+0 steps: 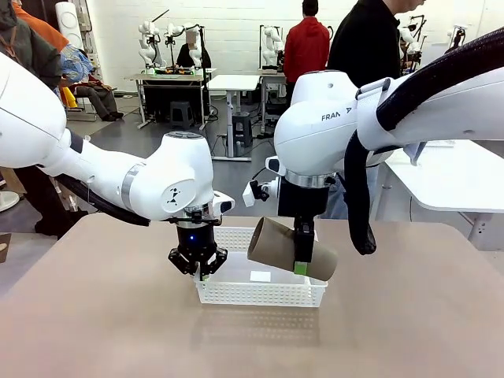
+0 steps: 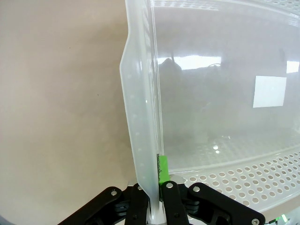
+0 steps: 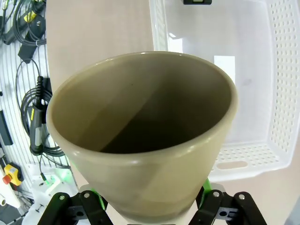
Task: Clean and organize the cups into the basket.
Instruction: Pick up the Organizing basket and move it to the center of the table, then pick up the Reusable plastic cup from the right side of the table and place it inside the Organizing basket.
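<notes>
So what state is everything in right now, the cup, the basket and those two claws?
White lattice basket: on the table, no cups inside.
Tan cup: empty, lifted, tipped sideways over the basket.
Left gripper: shut on the basket's side wall.
Right gripper: gripping the tan cup.

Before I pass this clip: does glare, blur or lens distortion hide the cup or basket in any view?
Front view: even light, sharp, faint shadow before the basket, tan cup plain. Left wrist view: the basket's floor shows bright reflections; its near wall is soft. Right wrist view: the wide lens swells the cup's mouth, its inside shaded; nothing hidden.
</notes>
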Controlling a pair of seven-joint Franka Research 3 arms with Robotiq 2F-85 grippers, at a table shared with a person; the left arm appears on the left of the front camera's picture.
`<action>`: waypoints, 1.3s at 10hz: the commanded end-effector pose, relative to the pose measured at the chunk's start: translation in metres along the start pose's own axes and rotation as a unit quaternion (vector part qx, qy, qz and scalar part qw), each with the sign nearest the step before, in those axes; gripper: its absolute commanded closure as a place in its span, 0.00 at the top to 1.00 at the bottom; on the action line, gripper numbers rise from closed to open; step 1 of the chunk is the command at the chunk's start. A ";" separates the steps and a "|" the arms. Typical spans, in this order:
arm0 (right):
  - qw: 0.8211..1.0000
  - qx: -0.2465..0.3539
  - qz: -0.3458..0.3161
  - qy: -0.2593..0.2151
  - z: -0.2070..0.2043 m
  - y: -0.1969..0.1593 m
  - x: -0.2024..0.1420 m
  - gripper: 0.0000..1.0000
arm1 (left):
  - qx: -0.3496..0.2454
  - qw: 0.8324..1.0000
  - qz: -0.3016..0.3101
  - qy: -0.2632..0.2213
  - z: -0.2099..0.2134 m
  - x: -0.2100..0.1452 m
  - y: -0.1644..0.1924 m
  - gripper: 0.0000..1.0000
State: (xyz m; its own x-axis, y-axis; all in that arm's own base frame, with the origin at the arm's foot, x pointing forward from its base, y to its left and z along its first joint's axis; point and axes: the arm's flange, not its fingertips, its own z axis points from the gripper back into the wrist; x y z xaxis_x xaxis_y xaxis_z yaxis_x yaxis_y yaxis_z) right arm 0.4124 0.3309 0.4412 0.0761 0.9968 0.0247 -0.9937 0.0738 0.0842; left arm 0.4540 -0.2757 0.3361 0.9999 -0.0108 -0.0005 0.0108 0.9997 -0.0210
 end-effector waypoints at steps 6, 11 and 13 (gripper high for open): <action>0.995 -0.035 0.072 -0.063 -0.019 -0.043 0.002 0.83 | -0.003 1.000 -0.003 -0.001 -0.002 -0.003 0.003 0.00; 0.997 -0.016 0.051 -0.060 -0.049 -0.068 0.001 0.83 | -0.003 1.000 -0.003 -0.001 -0.002 -0.003 0.003 0.00; 0.998 0.003 0.043 -0.051 -0.067 -0.076 0.001 0.83 | -0.003 1.000 -0.003 -0.001 -0.002 -0.003 0.003 0.00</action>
State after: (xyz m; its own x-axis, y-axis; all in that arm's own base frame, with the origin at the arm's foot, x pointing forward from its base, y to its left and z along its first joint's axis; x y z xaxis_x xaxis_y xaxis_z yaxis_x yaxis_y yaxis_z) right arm 0.4747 0.3248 0.3708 -0.0171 0.9929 0.1174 -0.9978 -0.0244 0.0612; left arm 0.4540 -0.2757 0.3363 0.9999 -0.0108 -0.0001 0.0108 0.9997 -0.0211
